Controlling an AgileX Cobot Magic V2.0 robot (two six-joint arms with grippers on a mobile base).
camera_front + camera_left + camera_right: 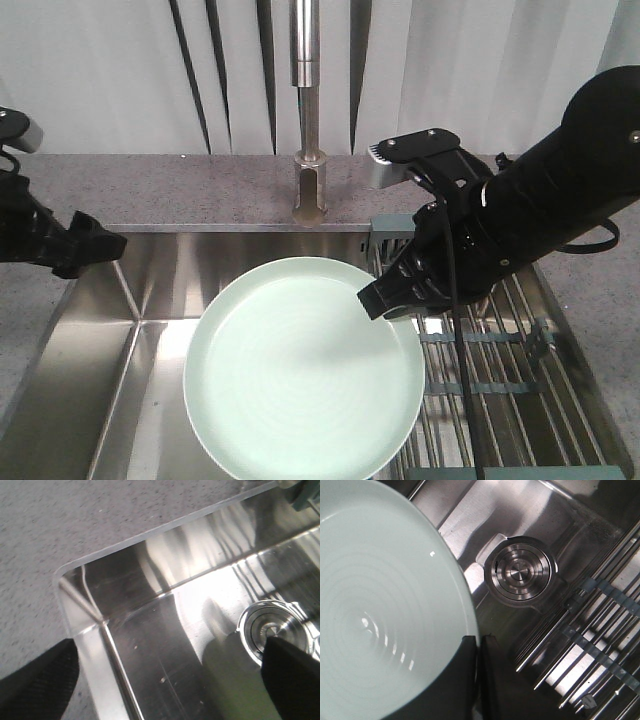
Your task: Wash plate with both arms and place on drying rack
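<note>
The pale mint-green plate [300, 370] is held over the steel sink, tilted toward the camera. My right gripper [385, 297] is shut on the plate's right rim; in the right wrist view its two black fingers [467, 680] pinch the plate [385, 605] at its edge. My left gripper [85, 245] is at the sink's left rim, apart from the plate. In the left wrist view its fingertips [35, 680] stand wide apart with nothing between them. The drying rack [510, 370] of thin wires lies at the sink's right side, under my right arm.
The steel sink basin [110, 360] has a round drain [521, 576], also in the left wrist view [272, 630]. A chrome faucet [307, 110] stands behind the sink. Speckled grey counter [75, 520] surrounds the basin.
</note>
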